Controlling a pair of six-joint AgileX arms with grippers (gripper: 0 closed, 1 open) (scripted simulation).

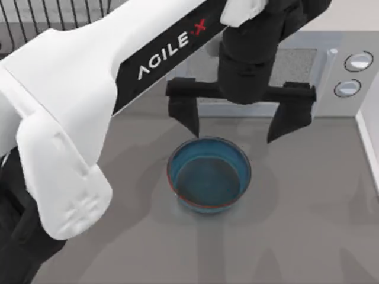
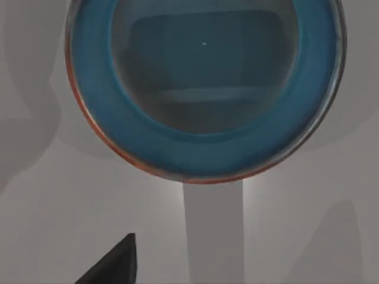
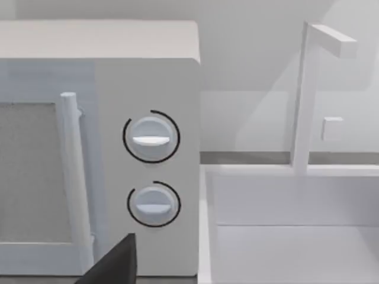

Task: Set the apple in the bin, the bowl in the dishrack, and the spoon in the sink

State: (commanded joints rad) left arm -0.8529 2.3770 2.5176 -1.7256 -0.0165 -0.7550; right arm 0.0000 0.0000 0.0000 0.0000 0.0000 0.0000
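The left arm reaches across the surface [image 1: 308,225] from the left edge toward the middle, its left pincer [image 1: 237,121] hanging above the far rim of the bowl [image 1: 208,176], fingers [image 1: 188,112] spread wide and holding nothing; whether the tips touch the bowl cannot be told. The bowl sits upright near the middle of the surface, blue-teal with a thin reddish-brown rim, interior dark. In the left wrist view the bowl [image 2: 204,142] lies directly beneath the camera, with one dark fingertip [image 2: 115,263] of that pincer apart from its rim. The dishrack [image 1: 41,18], black wire, stands at the far left corner of the surface, well apart from the bowl. A light grey microwave [image 1: 331,71] with two dials stands along the far edge, just behind the pincer. The right wrist view faces the microwave [image 3: 148,171] and a white sink [image 3: 284,236] with its faucet [image 3: 308,94] beside it; one dark fingertip [image 3: 118,263] of the right pincer is seen there, and its state cannot be told.
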